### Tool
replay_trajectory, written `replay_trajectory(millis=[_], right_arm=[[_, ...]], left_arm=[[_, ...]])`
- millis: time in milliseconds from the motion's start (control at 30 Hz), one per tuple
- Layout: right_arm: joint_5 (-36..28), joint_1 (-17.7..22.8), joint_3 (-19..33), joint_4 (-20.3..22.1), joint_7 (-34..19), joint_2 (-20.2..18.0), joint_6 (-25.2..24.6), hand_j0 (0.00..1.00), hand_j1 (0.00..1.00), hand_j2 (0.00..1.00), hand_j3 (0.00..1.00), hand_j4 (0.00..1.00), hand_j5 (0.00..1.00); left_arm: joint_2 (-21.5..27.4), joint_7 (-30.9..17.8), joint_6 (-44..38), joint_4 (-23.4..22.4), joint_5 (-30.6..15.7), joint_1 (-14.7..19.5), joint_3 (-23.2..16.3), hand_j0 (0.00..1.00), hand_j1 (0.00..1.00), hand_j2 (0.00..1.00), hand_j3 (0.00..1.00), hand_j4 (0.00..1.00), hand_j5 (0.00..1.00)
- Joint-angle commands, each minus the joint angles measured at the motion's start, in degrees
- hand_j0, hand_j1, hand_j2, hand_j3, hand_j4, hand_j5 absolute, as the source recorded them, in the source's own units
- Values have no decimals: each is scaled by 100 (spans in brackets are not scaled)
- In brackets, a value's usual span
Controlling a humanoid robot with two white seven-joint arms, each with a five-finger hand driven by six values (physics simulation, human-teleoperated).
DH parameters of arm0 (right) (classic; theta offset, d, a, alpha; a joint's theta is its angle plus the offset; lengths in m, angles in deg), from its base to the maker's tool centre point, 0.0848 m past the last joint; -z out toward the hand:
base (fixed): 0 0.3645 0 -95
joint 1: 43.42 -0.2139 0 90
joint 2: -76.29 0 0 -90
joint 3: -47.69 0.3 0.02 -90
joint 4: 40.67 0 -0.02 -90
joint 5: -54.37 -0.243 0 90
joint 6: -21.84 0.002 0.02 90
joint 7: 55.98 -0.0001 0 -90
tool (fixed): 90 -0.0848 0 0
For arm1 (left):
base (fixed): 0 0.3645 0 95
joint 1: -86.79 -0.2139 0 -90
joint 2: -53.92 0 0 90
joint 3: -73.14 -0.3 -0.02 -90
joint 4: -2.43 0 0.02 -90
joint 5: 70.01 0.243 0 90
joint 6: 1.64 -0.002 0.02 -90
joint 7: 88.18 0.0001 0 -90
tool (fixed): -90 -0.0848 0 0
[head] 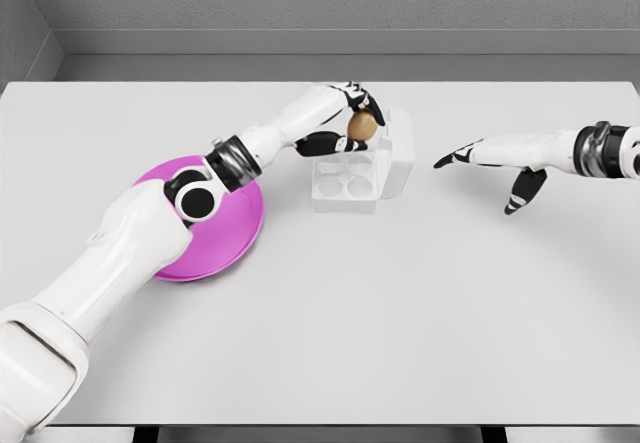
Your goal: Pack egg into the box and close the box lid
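Observation:
A brown egg (pixel 362 126) is held in my left hand (pixel 352 125), whose fingers curl around it just above the far cells of the clear egg box (pixel 345 185). The box's tray shows several round cells and its lid (pixel 402 153) stands open on the right side. My left arm reaches across from the lower left, passing over the magenta plate (pixel 225 233). My right hand (pixel 490 168) hovers to the right of the box, fingers spread, holding nothing, a clear gap away from the lid.
The magenta plate lies left of the box, partly covered by my left forearm. The white table (pixel 400 323) stretches wide in front; its far edge (pixel 320 82) runs close behind the box, with a grey wall beyond.

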State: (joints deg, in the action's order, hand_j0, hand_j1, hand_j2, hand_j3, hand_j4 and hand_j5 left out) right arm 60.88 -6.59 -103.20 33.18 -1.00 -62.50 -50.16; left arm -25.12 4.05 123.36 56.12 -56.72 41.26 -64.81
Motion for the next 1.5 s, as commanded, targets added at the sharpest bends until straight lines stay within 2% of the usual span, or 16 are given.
replay_trajectory(millis=[0, 767, 967, 1067, 1133, 1467], right_arm=[[-18, 0, -2, -2, 2, 19, -7, 100, 100, 100, 100, 100, 100], [-18, -9, 7, -29, 2, 27, 2, 100, 100, 100, 100, 100, 100], [-18, 0, -2, -46, 2, 27, 10, 100, 100, 100, 100, 100, 100], [-18, 0, -2, -55, 2, 27, 2, 100, 100, 100, 100, 100, 100], [-18, 0, -2, -55, 2, 27, 2, 100, 100, 100, 100, 100, 100], [-18, 0, -2, -196, 2, 98, 28, 100, 100, 100, 100, 100, 100]], left_arm=[[-6, 5, 0, -24, -37, 0, -13, 46, 46, 46, 46, 46, 46], [-85, 5, 0, -86, -98, -18, -4, 46, 46, 46, 46, 46, 46], [-76, 128, 0, -95, -98, -18, -4, 46, 46, 46, 46, 46, 46], [-76, 128, 0, -95, -89, -26, -4, 49, 49, 49, 49, 49, 49], [-76, 128, 0, -95, -81, -35, -13, 55, 55, 55, 55, 55, 55], [-68, 128, 0, -86, -89, -53, -4, 57, 57, 57, 57, 57, 57]])
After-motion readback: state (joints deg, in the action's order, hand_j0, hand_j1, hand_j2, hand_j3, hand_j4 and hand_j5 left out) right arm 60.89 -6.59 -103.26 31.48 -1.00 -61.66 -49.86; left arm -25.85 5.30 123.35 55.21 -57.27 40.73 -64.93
